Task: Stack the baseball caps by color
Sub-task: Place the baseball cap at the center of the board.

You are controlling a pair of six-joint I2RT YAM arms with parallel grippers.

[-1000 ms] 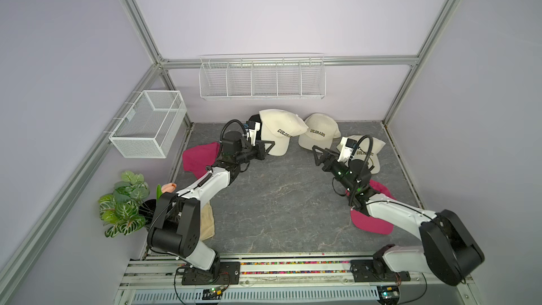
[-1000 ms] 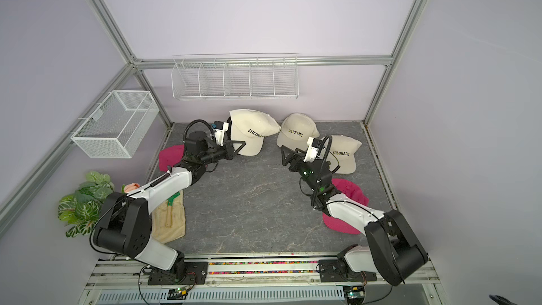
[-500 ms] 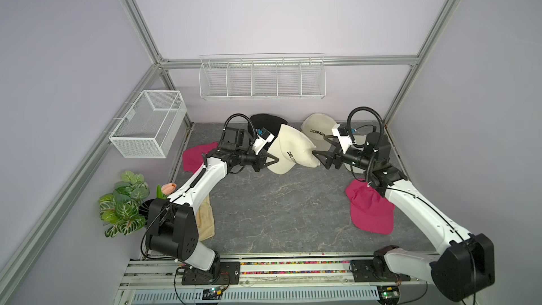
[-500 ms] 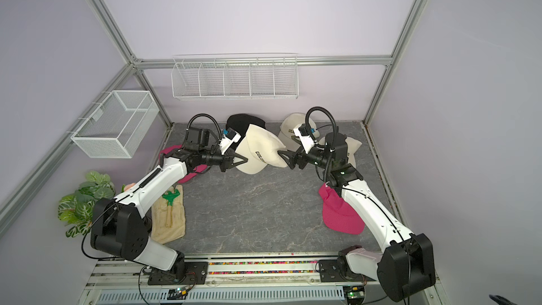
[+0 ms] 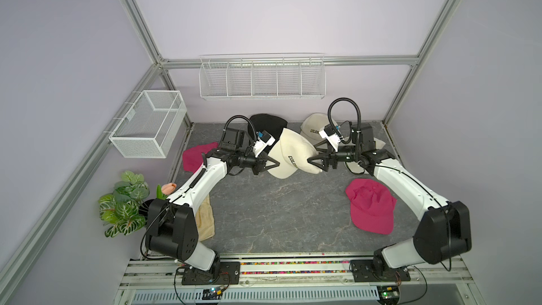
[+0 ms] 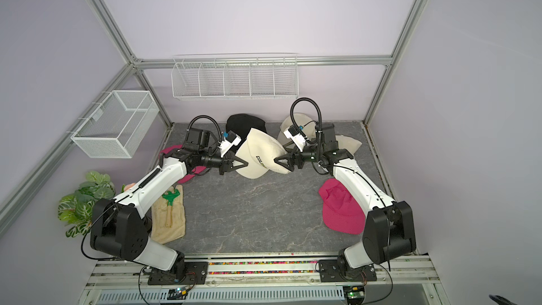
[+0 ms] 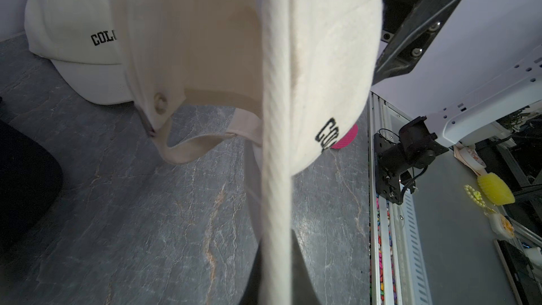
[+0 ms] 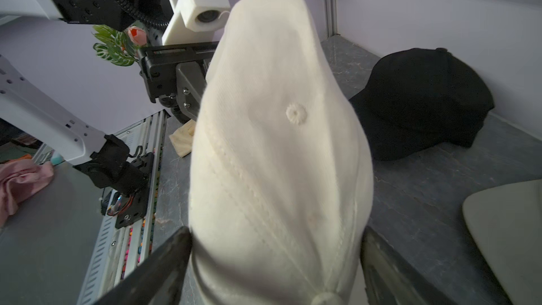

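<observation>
Mid-air cap (image 5: 293, 154) between left gripper (image 5: 275, 165) and right gripper (image 5: 311, 154); second cap (image 5: 265, 123) behind; bag (image 5: 205, 221) front-left

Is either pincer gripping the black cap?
No, the black cap lies alone on the grey table by the wall, beyond the cream cap held in the air.

Both arms reach inward from front bases, upper links angled up, wrists roughly level, grippers pointing at each other. Left gripper (image 5: 272, 163) clamped tight on brim of cream cap (image 5: 293, 148) — fingers pinched together, cap lifted. Right gripper (image 5: 312, 154) spread wide — fingers (image 8: 164, 259) flank cap's crown, one each side; whether pads press fabric unclear.
</observation>
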